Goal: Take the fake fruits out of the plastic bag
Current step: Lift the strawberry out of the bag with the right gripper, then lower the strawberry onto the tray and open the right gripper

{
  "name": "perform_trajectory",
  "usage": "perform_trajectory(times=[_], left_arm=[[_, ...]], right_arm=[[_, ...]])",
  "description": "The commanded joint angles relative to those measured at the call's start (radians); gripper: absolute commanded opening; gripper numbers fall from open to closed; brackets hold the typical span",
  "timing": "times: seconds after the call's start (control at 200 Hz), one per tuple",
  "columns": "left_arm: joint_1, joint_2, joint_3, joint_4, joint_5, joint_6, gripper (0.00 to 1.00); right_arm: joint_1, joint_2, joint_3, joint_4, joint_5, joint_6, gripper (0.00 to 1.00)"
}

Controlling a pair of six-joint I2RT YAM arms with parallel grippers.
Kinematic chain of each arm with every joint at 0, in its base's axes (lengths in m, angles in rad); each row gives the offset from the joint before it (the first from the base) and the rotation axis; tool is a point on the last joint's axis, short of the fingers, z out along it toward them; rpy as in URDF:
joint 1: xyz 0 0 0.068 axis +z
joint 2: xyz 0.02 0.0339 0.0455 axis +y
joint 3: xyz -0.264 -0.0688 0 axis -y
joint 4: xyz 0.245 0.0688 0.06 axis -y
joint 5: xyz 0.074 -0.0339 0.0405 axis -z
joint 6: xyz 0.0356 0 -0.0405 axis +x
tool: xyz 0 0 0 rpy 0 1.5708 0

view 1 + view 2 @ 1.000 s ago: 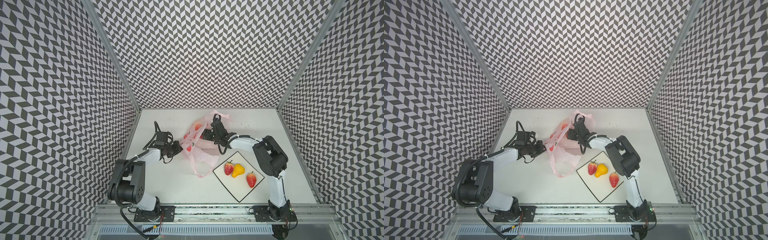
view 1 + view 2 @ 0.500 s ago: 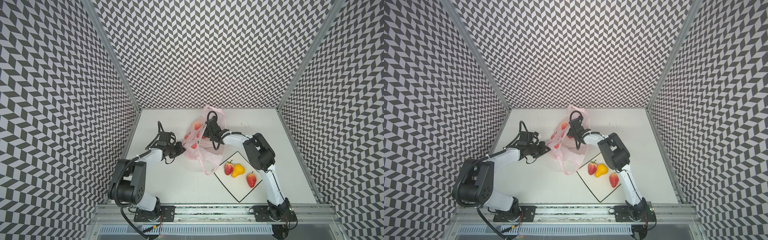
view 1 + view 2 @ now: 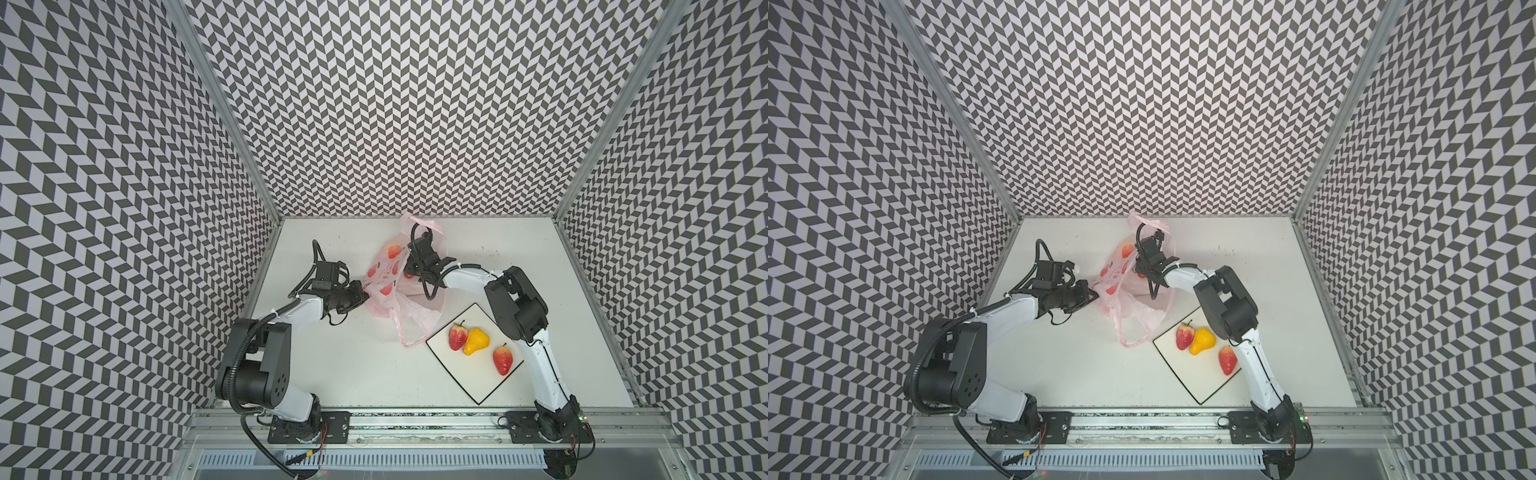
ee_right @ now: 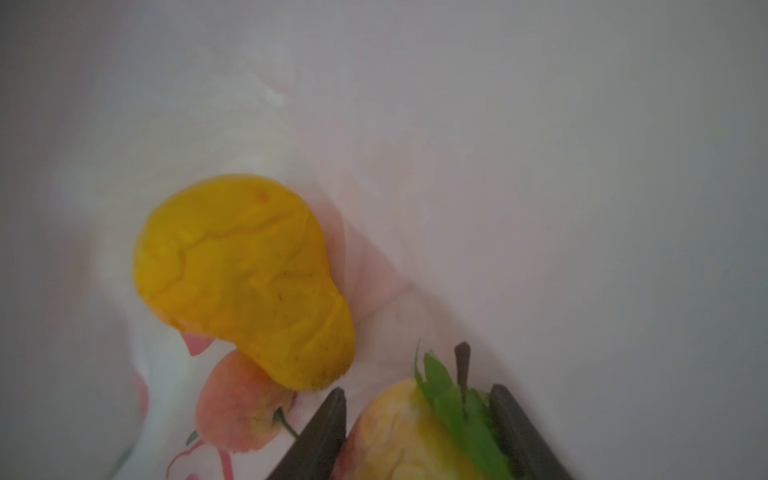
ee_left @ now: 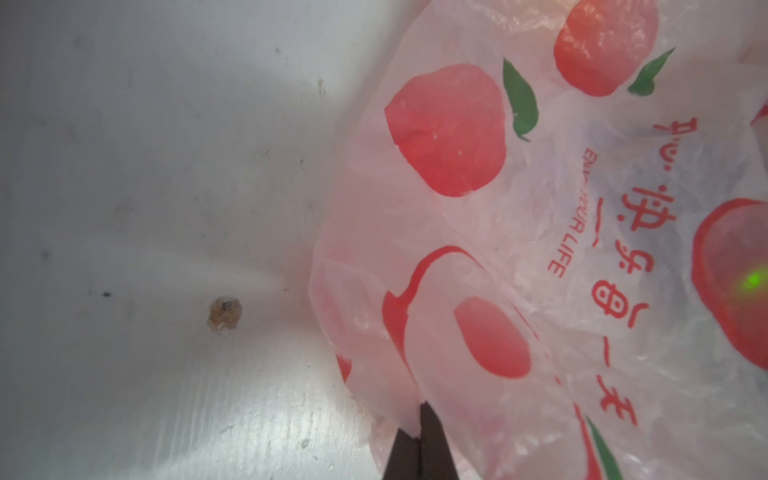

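The pale-pink plastic bag lies crumpled at mid-table, its mouth held up. My left gripper is shut on a fold of the plastic bag at its left edge. Inside the mouth, my right gripper is closing on a strawberry with a green top. Also in the bag lie a yellow pear and a pink-red cherry. Out on the white board lie two strawberries and a yellow pear.
A loop handle of the bag trails toward the board's left corner. Patterned walls close the table on three sides, and a metal rail runs along the front. A small brown crumb sits on the table left of the bag.
My right gripper has moved left and back into the bag's mouth, and its jaws have closed in on the strawberry. The bag has bunched up higher. The left gripper keeps its hold.
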Motion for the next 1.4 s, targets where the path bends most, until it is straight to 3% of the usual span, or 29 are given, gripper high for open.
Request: perform_trajectory(times=[0.0,0.14,0.431,0.661,0.771,0.886,1.192,1.397], left_arm=[[0.014,0.012,0.023,0.019,-0.012,0.004,0.00],[0.028,0.017,0.021,0.042,-0.005,-0.011,0.00],[0.051,0.025,0.022,0.058,0.009,-0.021,0.00],[0.051,0.029,0.022,0.081,0.021,-0.042,0.00],[0.053,0.030,0.029,0.083,0.023,-0.043,0.00],[0.054,0.032,0.032,0.081,0.019,-0.048,0.00],[0.055,0.056,0.045,0.056,0.026,-0.020,0.00],[0.062,0.052,0.048,0.038,0.032,0.002,0.00]], right_arm=[[0.010,-0.127,-0.049,0.036,-0.028,-0.033,0.45],[0.013,-0.267,-0.173,0.090,-0.093,-0.078,0.44],[0.021,-0.542,-0.410,0.153,-0.413,-0.261,0.41],[0.052,-0.779,-0.556,0.041,-0.464,-0.376,0.39],[0.092,-0.908,-0.643,-0.030,-0.411,-0.408,0.39],[0.171,-1.066,-0.767,-0.073,-0.273,-0.406,0.39],[0.435,-1.363,-1.057,-0.193,0.067,-0.114,0.40],[0.481,-1.436,-1.179,-0.316,0.162,0.135,0.40]])
